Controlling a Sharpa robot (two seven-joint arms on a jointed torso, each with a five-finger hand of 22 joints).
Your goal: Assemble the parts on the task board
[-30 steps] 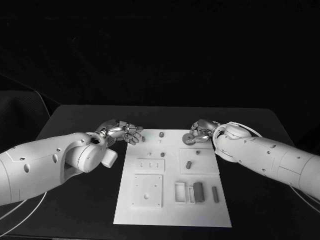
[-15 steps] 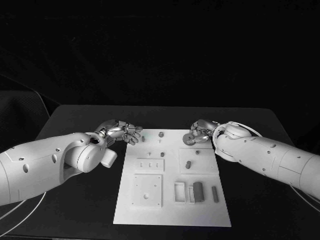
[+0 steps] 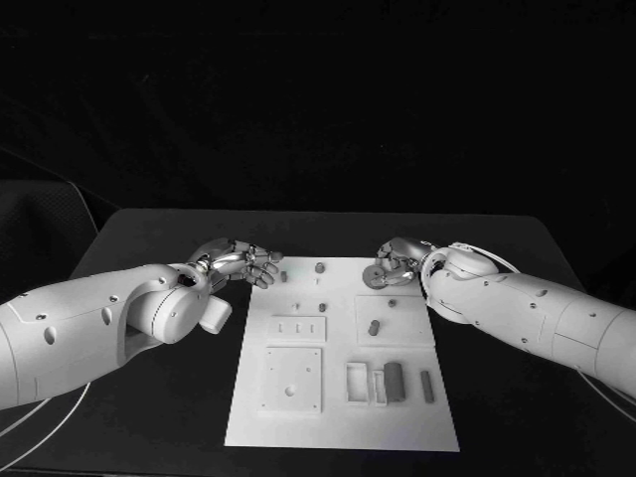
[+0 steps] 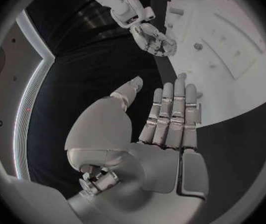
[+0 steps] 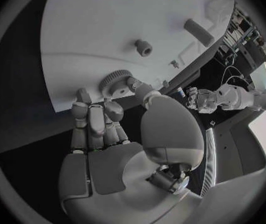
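The white task board [image 3: 340, 422] lies in the middle of the black table. My right hand [image 3: 397, 263] is at the board's far right corner, fingers curled in. Its thumb and fingertips [image 5: 95, 109] pinch a round toothed gear [image 5: 115, 79] that sits at the board's edge [image 5: 95, 35]. My left hand [image 3: 239, 263] hovers at the board's far left corner. Its fingers [image 4: 170, 114] are straight and side by side, the thumb is apart, and it holds nothing. Several small grey parts lie on the board, among them an oblong piece [image 3: 377, 326] and a dark block [image 3: 395, 376].
A short peg [image 5: 143, 47] and an oblong part [image 5: 197, 31] stand on the board on the near side of the gear. White raised plates [image 3: 292, 378] take up the board's near left. Black table [image 3: 161, 234] surrounds the board on all sides.
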